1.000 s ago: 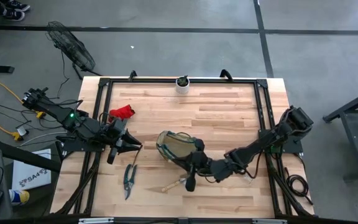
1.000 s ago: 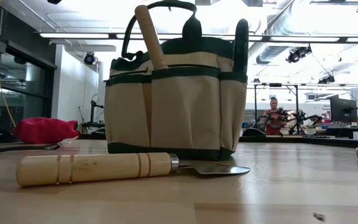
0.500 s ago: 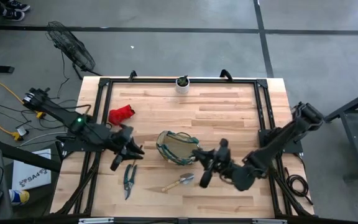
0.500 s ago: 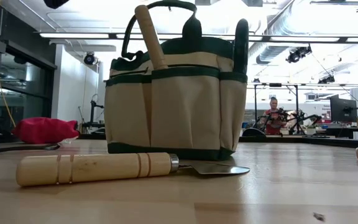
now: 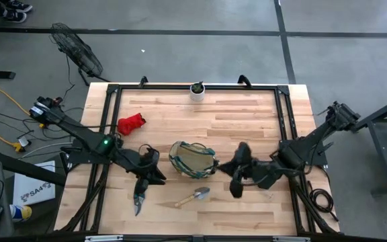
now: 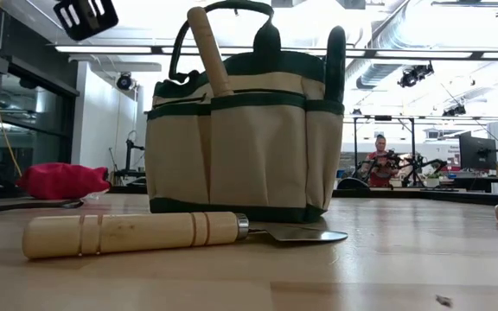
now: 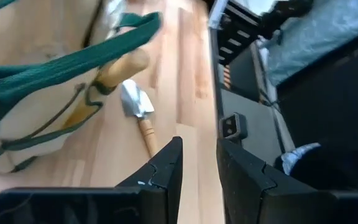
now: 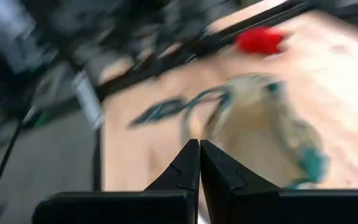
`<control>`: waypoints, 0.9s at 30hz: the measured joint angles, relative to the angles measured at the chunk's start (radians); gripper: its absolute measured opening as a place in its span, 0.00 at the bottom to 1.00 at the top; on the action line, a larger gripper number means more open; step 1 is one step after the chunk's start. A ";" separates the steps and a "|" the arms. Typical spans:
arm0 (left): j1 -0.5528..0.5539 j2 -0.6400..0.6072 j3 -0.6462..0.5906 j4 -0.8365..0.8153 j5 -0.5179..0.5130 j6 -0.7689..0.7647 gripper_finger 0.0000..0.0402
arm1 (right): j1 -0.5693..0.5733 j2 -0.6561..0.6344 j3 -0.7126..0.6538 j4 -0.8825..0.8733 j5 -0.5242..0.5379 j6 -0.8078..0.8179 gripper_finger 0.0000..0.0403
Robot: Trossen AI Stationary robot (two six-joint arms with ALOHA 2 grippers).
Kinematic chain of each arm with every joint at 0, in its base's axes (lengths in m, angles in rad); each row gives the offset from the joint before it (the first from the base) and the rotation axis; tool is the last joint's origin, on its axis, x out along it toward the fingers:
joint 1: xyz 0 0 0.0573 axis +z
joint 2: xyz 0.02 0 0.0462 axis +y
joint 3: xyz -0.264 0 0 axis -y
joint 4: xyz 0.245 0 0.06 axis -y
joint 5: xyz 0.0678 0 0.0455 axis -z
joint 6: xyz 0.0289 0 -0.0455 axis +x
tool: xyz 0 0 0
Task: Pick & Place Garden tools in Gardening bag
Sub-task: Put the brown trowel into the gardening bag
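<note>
Left hand (image 5: 154, 176) moved over shears (image 5: 138, 195) — slightly parted, right hand (image 5: 236, 188) pinched empty, one trowel (image 5: 193, 196).

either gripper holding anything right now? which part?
Nothing held. Left gripper is open with an empty gap. Right gripper is shut on nothing. The trowel lies on the table.

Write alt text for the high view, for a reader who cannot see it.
Seen from above, a round tan fabric bag with green trim sits mid-table between two dark arms. The left gripper hangs over dark-handled pruning shears; the right gripper, jaws shut, is beside the bag. A wooden-handled trowel lies in front.
</note>
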 joint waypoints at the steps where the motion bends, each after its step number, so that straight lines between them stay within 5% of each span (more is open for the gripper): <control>1: 0.000 0.001 -0.001 -0.001 -0.017 -0.016 0.24 | -0.009 0.012 0.000 0.014 -0.063 -0.036 0.01; 5: 0.000 -0.002 0.000 0.017 -0.093 -0.032 0.24 | -0.025 0.089 0.000 0.055 -0.280 -0.138 0.01; 13: 0.000 -0.004 0.000 0.060 -0.144 -0.057 0.24 | -0.010 0.321 0.000 0.214 -0.473 -0.304 0.06; 27: 0.000 -0.004 0.000 0.041 -0.118 -0.072 0.24 | -0.058 0.577 0.000 0.392 -0.422 -0.482 0.42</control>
